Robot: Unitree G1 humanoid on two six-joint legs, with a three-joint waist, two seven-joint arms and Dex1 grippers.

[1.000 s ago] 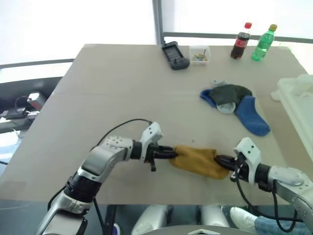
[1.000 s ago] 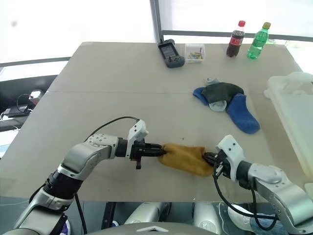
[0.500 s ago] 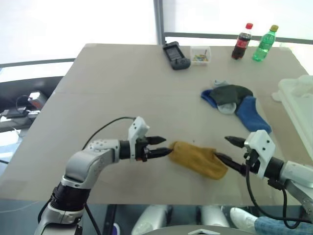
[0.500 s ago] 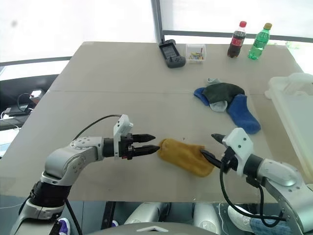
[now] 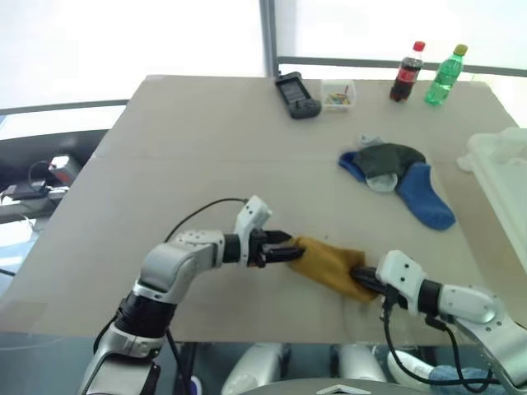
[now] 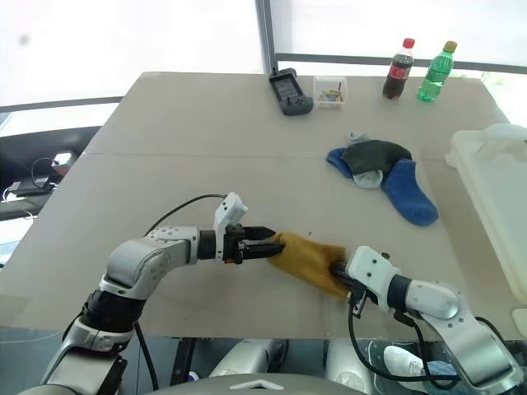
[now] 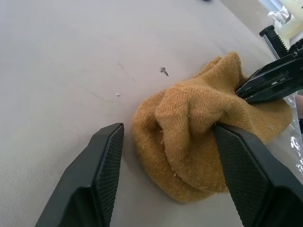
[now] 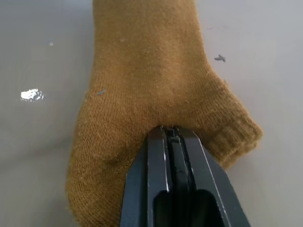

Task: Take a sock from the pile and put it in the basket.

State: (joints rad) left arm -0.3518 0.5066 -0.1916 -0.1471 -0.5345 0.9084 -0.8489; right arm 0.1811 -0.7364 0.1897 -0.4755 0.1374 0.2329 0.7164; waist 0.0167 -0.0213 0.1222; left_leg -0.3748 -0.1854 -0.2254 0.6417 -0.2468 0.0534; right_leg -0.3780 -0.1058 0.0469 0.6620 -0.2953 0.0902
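Note:
A mustard yellow sock [image 5: 328,263] lies crumpled near the table's front edge, apart from the pile [image 5: 394,171] of blue, dark grey-green and pale grey socks further back on the right. My left gripper [image 5: 288,247] is open at the sock's left end, its fingers [image 7: 97,172] straddling the bunched fabric [image 7: 199,127]. My right gripper [image 5: 364,280] is shut on the sock's right end, pinching a fold [image 8: 156,85]. The whitish basket [image 5: 504,177] stands at the table's right edge.
At the table's far side are a black handheld device [image 5: 296,93], a small clear box [image 5: 337,92] of colourful bits, a cola bottle [image 5: 405,71] and a green bottle [image 5: 445,72]. The table's front edge runs just below both grippers.
Half a second ago both grippers stood open and drawn back from the mustard sock. The right one has moved in and shut on its right end; the left one has moved in around its left end.

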